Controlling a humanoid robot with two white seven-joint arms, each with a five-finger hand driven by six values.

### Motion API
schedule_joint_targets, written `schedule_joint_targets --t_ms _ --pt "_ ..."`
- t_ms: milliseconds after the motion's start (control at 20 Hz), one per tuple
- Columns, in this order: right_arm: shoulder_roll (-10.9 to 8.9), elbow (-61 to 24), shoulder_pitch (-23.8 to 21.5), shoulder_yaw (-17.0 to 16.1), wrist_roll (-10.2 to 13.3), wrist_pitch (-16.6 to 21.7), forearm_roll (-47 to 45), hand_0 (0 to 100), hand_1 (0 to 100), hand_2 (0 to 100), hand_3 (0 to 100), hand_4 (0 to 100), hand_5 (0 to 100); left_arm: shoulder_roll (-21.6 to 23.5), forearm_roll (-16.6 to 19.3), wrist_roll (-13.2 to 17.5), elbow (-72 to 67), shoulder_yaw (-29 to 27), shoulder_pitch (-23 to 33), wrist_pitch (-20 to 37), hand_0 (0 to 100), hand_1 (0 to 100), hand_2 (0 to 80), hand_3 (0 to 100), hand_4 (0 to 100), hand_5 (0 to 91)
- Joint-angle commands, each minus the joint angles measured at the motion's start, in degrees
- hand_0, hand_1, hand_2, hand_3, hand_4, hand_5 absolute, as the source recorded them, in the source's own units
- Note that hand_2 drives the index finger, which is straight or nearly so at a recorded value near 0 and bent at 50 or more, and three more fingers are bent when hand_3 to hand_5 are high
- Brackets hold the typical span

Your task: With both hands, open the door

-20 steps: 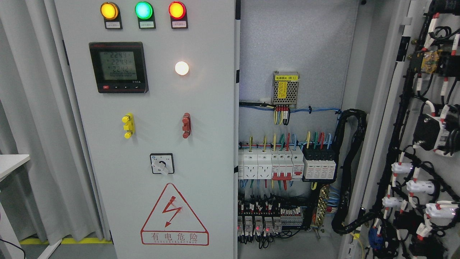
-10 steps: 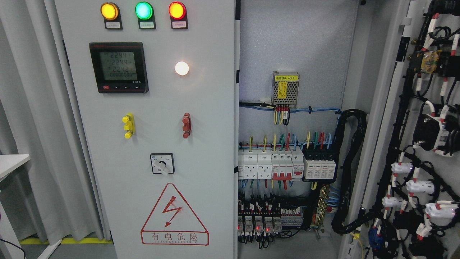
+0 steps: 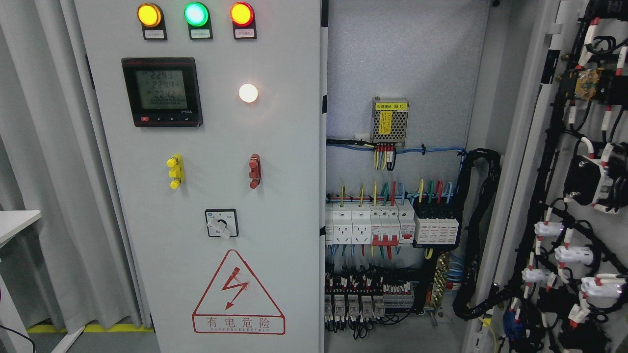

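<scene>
I see neither hand in view, so I cannot tell their state — with the right door (image 3: 579, 196) swung wide beside the closed left door (image 3: 211, 196), a blind reach risks snagging live wiring (image 3: 478, 230) just right of that panel.

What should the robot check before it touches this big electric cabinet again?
1. Right door swung open: ok, wiring on its inner side faces us.
2. Left door open: not ok, it looks closed.
3. Hands in view: not ok, neither shows.
4. Power off: not ok, the three lamps and the meter are lit.
5. Danger sign noticed: ok, clearly visible on the left door.
6. Handle on the left door: cannot tell, none is visible.
</scene>
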State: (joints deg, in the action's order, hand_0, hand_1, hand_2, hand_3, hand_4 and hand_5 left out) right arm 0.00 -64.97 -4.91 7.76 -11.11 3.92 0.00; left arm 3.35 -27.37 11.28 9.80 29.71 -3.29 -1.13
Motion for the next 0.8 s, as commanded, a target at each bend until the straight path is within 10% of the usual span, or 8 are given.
schedule_joint_targets --t_ms 0,751 --pt "0.0 -33.46 3.59 1.99 0.03 -1.02 -1.67 22 0 0 0 0 0 -3.26 0.83 -0.56 -9.89 -6.15 0.13 1.3 30 0 2.8 3 4 0.0" --pt "0.0 -42.87 18.87 4.19 0.03 -1.54 -1.67 22 0 0 0 0 0 -3.35 0.83 -0.65 -9.89 -7.12 0.21 1.65 30 0 2.8 3 4 0.0"
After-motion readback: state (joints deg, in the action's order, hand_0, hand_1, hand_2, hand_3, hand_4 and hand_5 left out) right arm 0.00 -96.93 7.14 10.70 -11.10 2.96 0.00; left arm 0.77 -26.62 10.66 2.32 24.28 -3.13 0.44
